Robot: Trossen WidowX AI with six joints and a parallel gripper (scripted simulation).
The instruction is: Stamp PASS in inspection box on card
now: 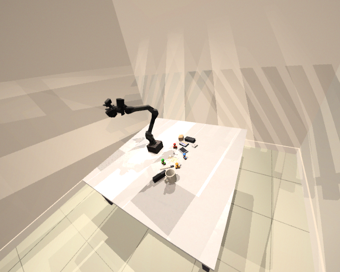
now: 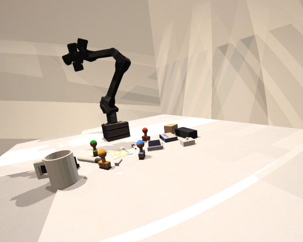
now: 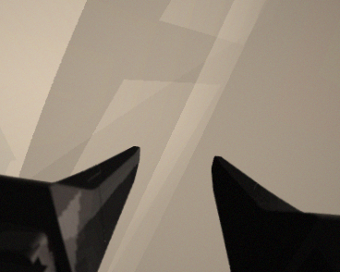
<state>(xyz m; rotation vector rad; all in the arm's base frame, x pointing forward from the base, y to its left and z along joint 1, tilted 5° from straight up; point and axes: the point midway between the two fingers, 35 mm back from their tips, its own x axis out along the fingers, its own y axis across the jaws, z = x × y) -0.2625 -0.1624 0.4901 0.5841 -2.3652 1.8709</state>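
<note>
The arm (image 1: 152, 120) (image 2: 116, 80) is black, with chunky joints and a boxy, dark-brown, horizontally grooved base (image 1: 154, 147) (image 2: 116, 131).

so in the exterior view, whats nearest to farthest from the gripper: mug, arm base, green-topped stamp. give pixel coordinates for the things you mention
1. Arm base (image 1: 156, 151) (image 2: 120, 134): below, at the back
2. Green-topped stamp (image 1: 163, 161) (image 2: 93, 144): in front of the base
3. Mug (image 1: 171, 177) (image 2: 62, 170): front left in that view
</note>
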